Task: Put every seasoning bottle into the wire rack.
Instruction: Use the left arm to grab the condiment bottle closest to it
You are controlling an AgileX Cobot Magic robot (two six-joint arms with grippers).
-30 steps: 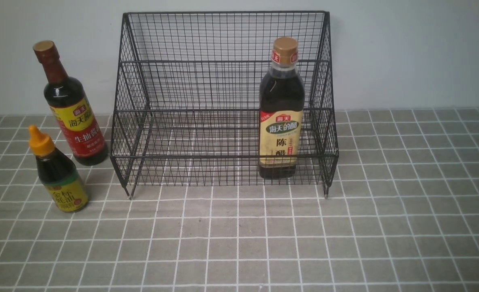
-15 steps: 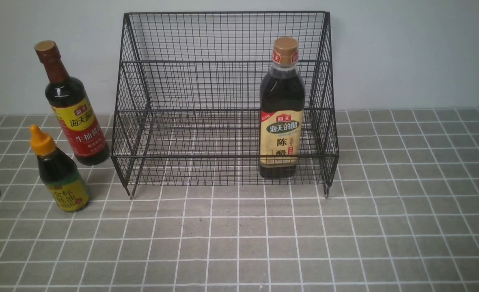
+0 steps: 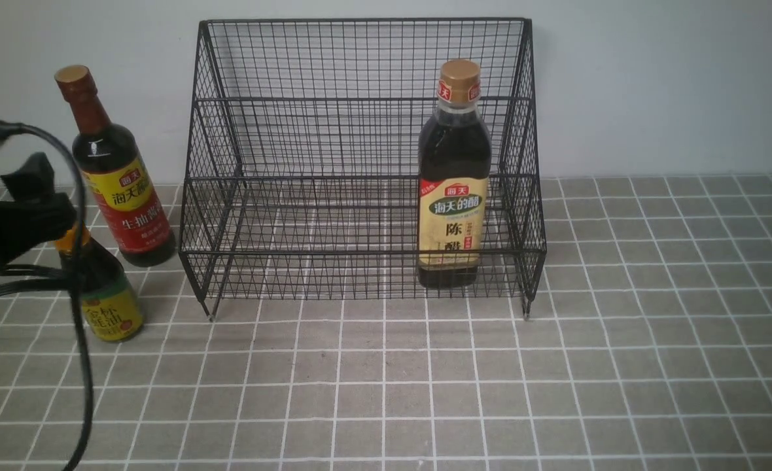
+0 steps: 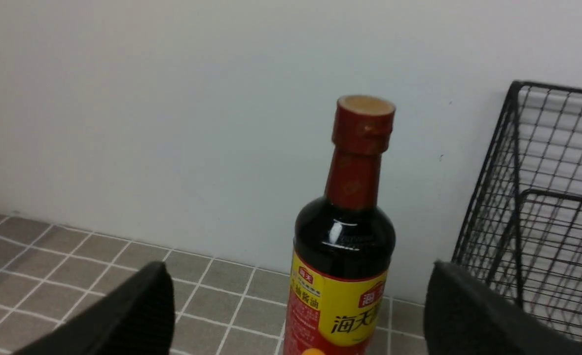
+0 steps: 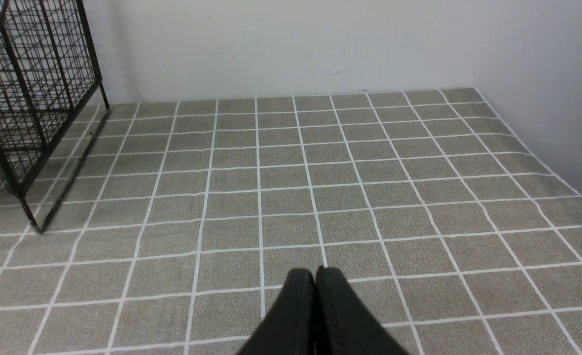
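Observation:
The black wire rack (image 3: 360, 98) stands against the back wall. The broad bottle with beige label and tan cap (image 3: 453, 196) stands upright in its lower tier at the right. The tall slim-necked bottle with red-yellow label (image 3: 114, 176) stands left of the rack and shows in the left wrist view (image 4: 345, 256). The short yellow-label bottle (image 3: 105, 294) stands in front of it, its orange nozzle partly hidden by my left gripper (image 3: 33, 196). That gripper is open, with its jaws wide apart above the short bottle's nozzle (image 4: 296, 276). My right gripper (image 5: 314, 276) is shut and empty.
The grey tiled tabletop (image 3: 425, 379) spreads in front of and to the right of the rack. A black cable (image 3: 82, 294) hangs from my left arm. The rack's right leg and side (image 5: 29, 148) show in the right wrist view. A white wall (image 3: 654, 85) closes the back.
My left arm has come into the front view from the left edge and reached over the short bottle. The bottles and the rack have not moved.

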